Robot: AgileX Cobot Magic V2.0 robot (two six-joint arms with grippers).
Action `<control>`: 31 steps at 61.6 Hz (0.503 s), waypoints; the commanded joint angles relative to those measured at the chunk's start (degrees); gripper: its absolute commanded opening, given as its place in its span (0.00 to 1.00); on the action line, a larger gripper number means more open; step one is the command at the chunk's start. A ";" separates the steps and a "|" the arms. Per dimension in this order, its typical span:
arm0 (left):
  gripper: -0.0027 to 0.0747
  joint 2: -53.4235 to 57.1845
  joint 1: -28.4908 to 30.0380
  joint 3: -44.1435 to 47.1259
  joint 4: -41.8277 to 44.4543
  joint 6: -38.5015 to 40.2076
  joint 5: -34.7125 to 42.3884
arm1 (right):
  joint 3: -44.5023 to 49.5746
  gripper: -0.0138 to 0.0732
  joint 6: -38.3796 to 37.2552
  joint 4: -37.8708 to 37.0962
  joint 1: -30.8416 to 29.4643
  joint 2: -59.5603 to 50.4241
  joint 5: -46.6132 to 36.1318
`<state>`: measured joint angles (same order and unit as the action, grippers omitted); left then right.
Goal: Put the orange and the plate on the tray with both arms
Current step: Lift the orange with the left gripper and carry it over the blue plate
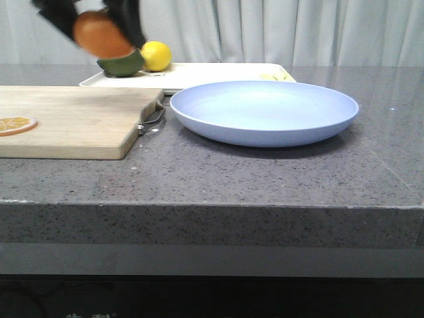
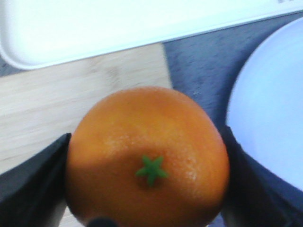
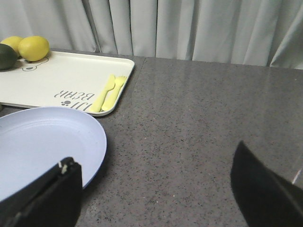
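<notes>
Countertop of speckled grey stone (image 1: 278, 179) is spread across the front view, and everything else is carried on it. A light wooden cutting board (image 1: 73, 119) is laid at nine o'clock, with a thin orange slice (image 1: 16, 124) resting near its left edge. The wide, shallow, pale lavender-blue plate (image 1: 265, 112) is set at the centre, just beside the board's handle end and apart from the tray. The flat rectangular white tray with a low rim (image 1: 218, 71) is seen behind both, at twelve o'clock; a yellow lemon (image 1: 156, 55) and a dark green fruit (image 1: 121, 64) are already held on its far-left corner.

The whole round bright-orange fruit (image 1: 101, 33) is carried in the air at eleven o'clock, clear of the board. In the left wrist view it is clamped at its flanks by the black left gripper (image 2: 147, 189), with board and tray edge below it.

The right gripper (image 3: 156, 189) is held with fingers spread wide, nothing between them, over bare stone beside the plate's rim.

The transport of the orange is judged to be in hand. Next, a short carry over the plate and a gentle release are called for, while the plate's rim must be approached by the right arm.
</notes>
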<state>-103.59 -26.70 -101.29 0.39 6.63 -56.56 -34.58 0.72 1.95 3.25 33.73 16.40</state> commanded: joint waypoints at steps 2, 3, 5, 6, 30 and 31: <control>0.34 2.83 -4.95 -2.81 -1.13 0.04 6.06 | -2.29 0.90 0.35 -0.09 -0.35 0.36 -4.20; 0.34 2.64 -5.92 -2.81 -1.13 0.04 6.57 | -2.29 0.90 0.35 -0.09 -0.35 0.36 -4.20; 0.34 2.14 -7.85 -2.81 -1.13 0.04 8.50 | -2.29 0.90 0.35 -0.09 -0.35 0.36 -4.20; 0.34 1.84 -8.45 -2.81 -1.13 0.04 9.04 | -2.29 0.90 0.35 -0.09 -0.35 0.36 -4.20; 0.34 -7.59 -16.61 -2.81 -1.13 0.04 18.46 | -2.29 0.90 0.35 -0.09 -0.35 0.36 -4.10; 0.34 -7.79 -16.61 -2.81 -1.13 0.04 18.46 | -2.29 0.90 0.35 -0.09 -0.35 0.36 -4.10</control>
<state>-113.53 -42.58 -102.25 -0.54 6.63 -42.86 -34.58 0.72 1.95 3.25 33.73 16.40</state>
